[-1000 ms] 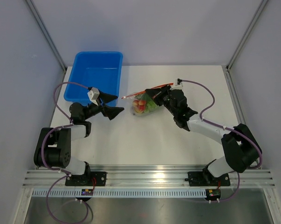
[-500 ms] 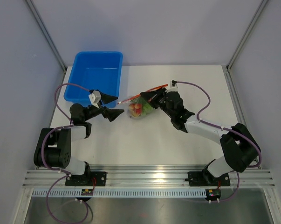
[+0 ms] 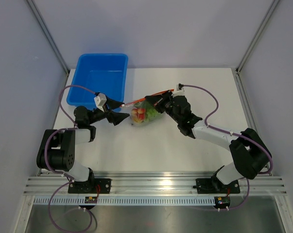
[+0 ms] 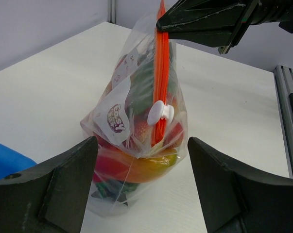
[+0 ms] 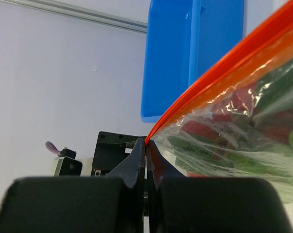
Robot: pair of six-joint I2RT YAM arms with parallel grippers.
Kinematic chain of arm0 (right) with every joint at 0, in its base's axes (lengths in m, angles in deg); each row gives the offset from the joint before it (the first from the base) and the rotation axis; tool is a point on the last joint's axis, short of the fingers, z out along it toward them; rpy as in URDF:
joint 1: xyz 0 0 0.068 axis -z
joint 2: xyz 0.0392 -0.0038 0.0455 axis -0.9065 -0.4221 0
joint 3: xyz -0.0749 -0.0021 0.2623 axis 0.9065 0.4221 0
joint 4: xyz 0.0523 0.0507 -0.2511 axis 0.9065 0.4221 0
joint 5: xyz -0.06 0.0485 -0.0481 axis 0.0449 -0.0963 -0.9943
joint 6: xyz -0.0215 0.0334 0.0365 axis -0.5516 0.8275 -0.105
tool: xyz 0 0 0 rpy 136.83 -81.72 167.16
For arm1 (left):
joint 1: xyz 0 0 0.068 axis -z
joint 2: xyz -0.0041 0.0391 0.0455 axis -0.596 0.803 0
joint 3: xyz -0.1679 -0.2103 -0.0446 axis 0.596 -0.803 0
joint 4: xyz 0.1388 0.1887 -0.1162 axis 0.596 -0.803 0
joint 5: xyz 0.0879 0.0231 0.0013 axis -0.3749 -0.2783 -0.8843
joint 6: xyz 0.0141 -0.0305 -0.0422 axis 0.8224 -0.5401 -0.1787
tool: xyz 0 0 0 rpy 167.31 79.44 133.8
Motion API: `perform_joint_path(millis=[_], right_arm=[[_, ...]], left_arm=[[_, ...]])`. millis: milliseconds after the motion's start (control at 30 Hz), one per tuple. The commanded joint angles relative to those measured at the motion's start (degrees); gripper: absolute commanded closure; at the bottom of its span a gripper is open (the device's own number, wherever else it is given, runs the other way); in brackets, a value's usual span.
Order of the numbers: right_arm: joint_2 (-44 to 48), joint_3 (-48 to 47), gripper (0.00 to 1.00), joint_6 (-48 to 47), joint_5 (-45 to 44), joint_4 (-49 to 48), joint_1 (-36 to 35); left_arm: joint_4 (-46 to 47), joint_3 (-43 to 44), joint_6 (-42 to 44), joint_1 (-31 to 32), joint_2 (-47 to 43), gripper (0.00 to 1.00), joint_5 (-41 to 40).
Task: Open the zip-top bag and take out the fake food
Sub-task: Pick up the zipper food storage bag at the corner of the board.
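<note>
Bag status: the zip-top bag (image 3: 145, 112), fake food (image 4: 136, 170) seen inside, is pinched at its zip strip (image 4: 160, 73) by the closed right gripper (image 5: 146, 145), mid-tabletop (image 3: 185, 141), near the blue tub (image 3: 102, 56). It's flanked, untouched, by the wide-open left gripper (image 3: 124, 110).

My right end effector (image 3: 154, 100) has carried the zip-top bag (image 3: 145, 113) leftward, up to my narrowing left end effector (image 3: 123, 110).
</note>
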Motion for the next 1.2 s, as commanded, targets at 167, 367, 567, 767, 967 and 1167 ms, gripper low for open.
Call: perform_joint_path(millis=[167,367,567,767,967,1167], right_arm=[[1.1,-1.2,1.0,1.5,0.5,-7.4,-0.6],[0.5,-1.1,1.0,1.8,0.8,-8.0,-0.6],[-0.7,-1.5,1.0,1.9,0.9,-8.4,-1.2],[-1.0,-1.5,1.0,1.7,0.4,-8.6,-1.4],[-0.8,-1.3,1.0,1.3,0.0,-8.6,-1.4],[0.5,-1.2,1.0,0.3,-1.7,-7.0,-1.4]], left_arm=[[21.9,2.3,-0.3,0.0,0.2,0.36,2.3],[21.9,2.3,-1.6,-0.5,-1.0,0.43,1.8],[21.9,2.3,-2.3,-0.5,-1.8,0.51,1.9],[21.9,3.3,-4.0,-0.5,-1.4,0.78,3.0],[21.9,4.2,-6.1,-0.7,-1.6,1.0,4.0],[21.8,5.3,-8.8,-1.7,-1.4,1.0,4.1]])
